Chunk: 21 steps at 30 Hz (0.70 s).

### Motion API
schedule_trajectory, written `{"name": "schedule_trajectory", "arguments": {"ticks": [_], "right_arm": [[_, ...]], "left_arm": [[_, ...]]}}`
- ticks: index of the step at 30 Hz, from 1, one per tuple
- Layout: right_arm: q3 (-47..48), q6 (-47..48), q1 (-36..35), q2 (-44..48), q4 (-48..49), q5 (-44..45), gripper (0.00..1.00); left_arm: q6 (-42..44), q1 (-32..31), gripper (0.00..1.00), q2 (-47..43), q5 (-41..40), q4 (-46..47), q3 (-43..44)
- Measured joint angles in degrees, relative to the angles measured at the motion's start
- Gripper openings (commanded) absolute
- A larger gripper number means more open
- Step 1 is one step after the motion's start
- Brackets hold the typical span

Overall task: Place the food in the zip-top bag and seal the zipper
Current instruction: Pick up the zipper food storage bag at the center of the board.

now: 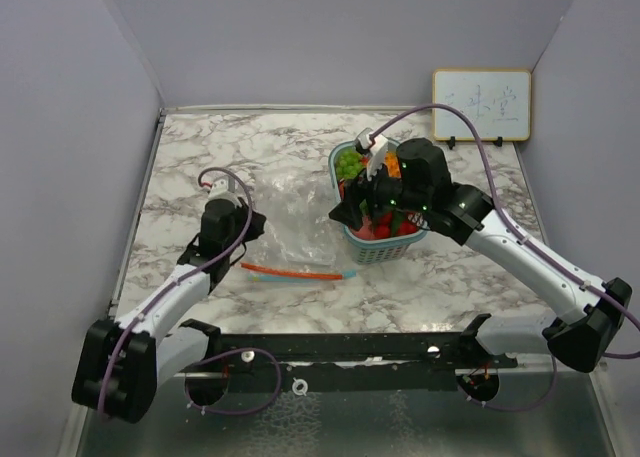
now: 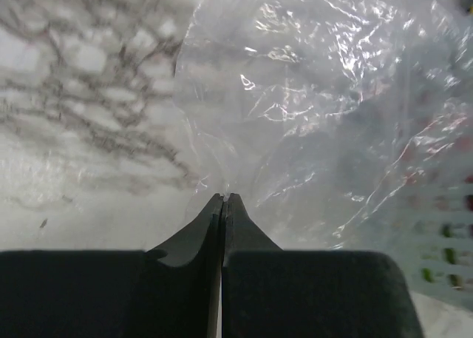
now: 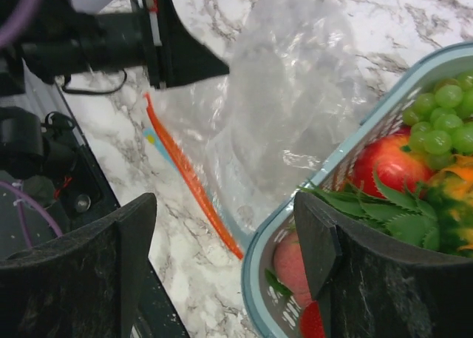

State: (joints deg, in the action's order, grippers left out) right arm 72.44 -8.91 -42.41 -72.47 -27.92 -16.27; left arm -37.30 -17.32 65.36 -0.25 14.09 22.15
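Clear plastic zip-top bag (image 2: 318, 116): my left gripper (image 2: 223, 199) clenched at its edge, may slip. Glossy toy food (image 3: 392, 164) in teal mesh basket (image 3: 347, 149); my right gripper (image 3: 225, 220), spread, may snag rim.

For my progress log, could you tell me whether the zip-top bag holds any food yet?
Empty: the bag lies flat and clear; the food sits in the teal basket.

Lab test booth: plain partition walls (image 1: 60, 127), marble-top table (image 1: 200, 157), small whiteboard (image 1: 481, 104).
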Motion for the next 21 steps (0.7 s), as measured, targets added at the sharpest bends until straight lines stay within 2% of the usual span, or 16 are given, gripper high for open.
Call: {"name": "schedule_trajectory", "arguments": {"ticks": [2, 3, 7, 12, 21], "right_arm": [[0.0, 1.07, -1.46, 0.0, -0.07, -0.35, 0.75], [-0.02, 1.62, -2.71, 0.0, -0.07, -0.55, 0.75], [-0.39, 3.76, -9.42, -0.46, 0.11, -0.5, 0.76], [-3.37, 7.04, -16.52, -1.66, 3.1, 3.63, 0.79], [-10.69, 11.89, -19.1, -2.47, 13.94, 13.11, 0.81]], "left_arm": [[-0.57, 0.0, 0.0, -3.1, -0.02, -2.6, 1.49], [-0.68, 0.0, 0.0, -9.46, -0.22, -6.29, 5.38], [-0.28, 0.0, 0.0, -16.63, -1.25, -13.09, 14.1], [-0.35, 0.0, 0.0, -17.7, -1.44, -19.67, 19.74], [-4.52, 0.0, 0.0, -14.64, 0.57, -32.72, 27.8]]}}
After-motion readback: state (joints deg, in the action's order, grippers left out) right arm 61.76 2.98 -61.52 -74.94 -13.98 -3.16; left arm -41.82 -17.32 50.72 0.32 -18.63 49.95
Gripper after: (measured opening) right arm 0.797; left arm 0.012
